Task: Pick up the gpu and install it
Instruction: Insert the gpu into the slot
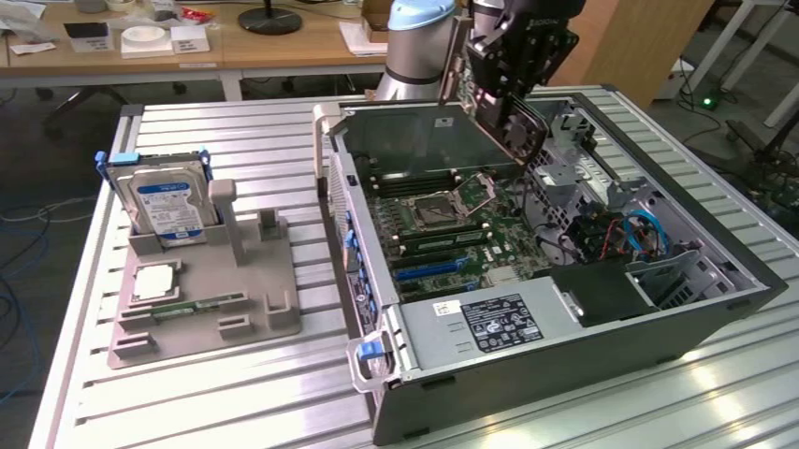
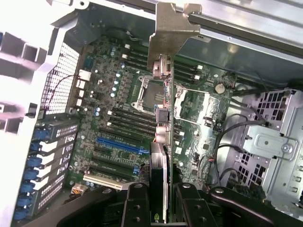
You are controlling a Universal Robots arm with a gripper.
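My gripper (image 1: 506,89) hangs above the open computer case (image 1: 562,374), shut on the gpu (image 1: 515,131). The gpu is a thin dark card held on edge over the motherboard (image 1: 450,224), clear of it. In the wrist view the gpu (image 2: 160,156) runs edge-on away from my gripper (image 2: 160,205), and its silver end bracket (image 2: 173,28) reaches toward the case's rear wall. Black fingers (image 2: 135,203) press on both of its flat sides. A blue expansion slot (image 2: 118,144) lies on the board to one side of the card, also seen as the blue slot (image 1: 431,269).
On the exterior view's left a grey fixture (image 1: 250,318) holds a silver hard drive (image 1: 168,201), a processor chip (image 1: 152,281) and a green memory stick (image 1: 194,306). Drive cages and cables (image 1: 637,234) fill the case's right side. The arm's base (image 1: 418,47) stands behind the case.
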